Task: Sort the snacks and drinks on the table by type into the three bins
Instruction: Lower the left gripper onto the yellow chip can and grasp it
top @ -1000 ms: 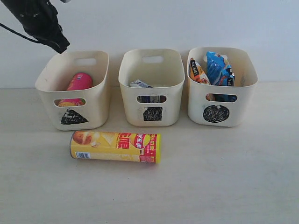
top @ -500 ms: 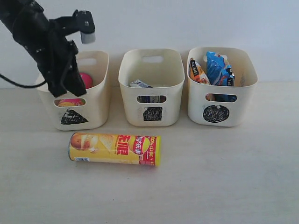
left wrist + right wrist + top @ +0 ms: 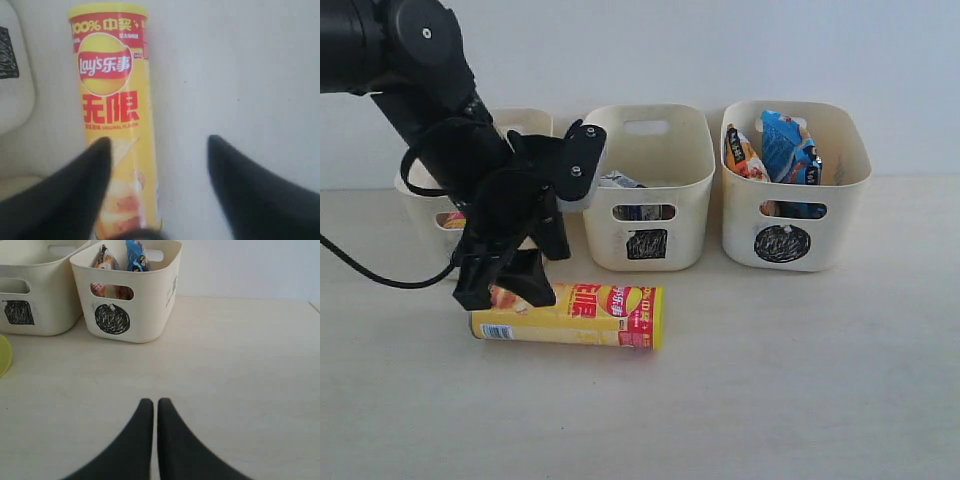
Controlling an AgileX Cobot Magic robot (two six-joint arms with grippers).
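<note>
left arm (image 3: 440, 130) bent downward | left jaws spread wide | right jaws pressed together, pointing forward

Yellow chip can (image 3: 570, 315): glossy printed wrap, smooth, soft sheen seen along side.
Table (image 3: 800, 390): matt, pale, faint wood grain seen.
Three bins (image 3: 610, 235): cream plastic, smooth, low sheen; black marks scribbled on fronts, matt.
Blue-black bag (image 3: 790, 150): crinkled glossy film.
Fingers (image 3: 60, 200) of left gripper (image 3: 158, 142): black, smooth, matt, plastic-looking.

Yellow chip can (image 3: 112, 100) lying on table (image 3: 240, 75), jaws spread, one over it
</note>
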